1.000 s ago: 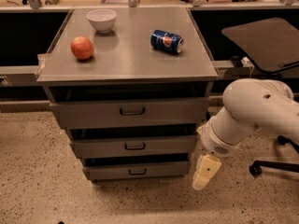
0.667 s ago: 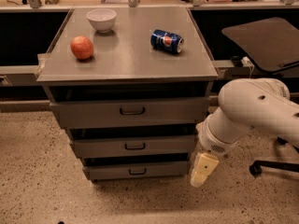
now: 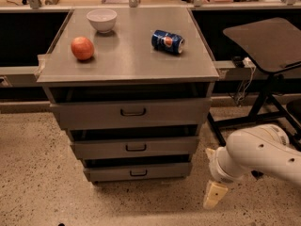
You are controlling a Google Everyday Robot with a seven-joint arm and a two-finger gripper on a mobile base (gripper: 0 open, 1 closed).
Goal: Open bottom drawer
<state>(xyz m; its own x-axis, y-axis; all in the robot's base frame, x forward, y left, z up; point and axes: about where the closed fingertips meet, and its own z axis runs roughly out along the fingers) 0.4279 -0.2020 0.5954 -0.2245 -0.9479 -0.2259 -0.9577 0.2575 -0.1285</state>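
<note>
The bottom drawer (image 3: 137, 172) is the lowest and narrowest grey front of the three-drawer cabinet, with a small dark loop handle (image 3: 138, 173) at its centre. It sits nearly flush. My gripper (image 3: 214, 194) hangs from the white arm (image 3: 256, 157) at the lower right, to the right of the drawer and a little below it, apart from the cabinet. Its cream fingertip points down toward the floor.
On the cabinet top (image 3: 127, 60) lie a white bowl (image 3: 102, 20), a red apple (image 3: 82, 48) and a blue soda can (image 3: 168, 41) on its side. The middle drawer (image 3: 135, 147) and top drawer (image 3: 132, 112) are above. A dark stool (image 3: 263, 41) stands at the right.
The arm and gripper have moved to the right and down, away from the cabinet's right side. The drawers have not moved.
</note>
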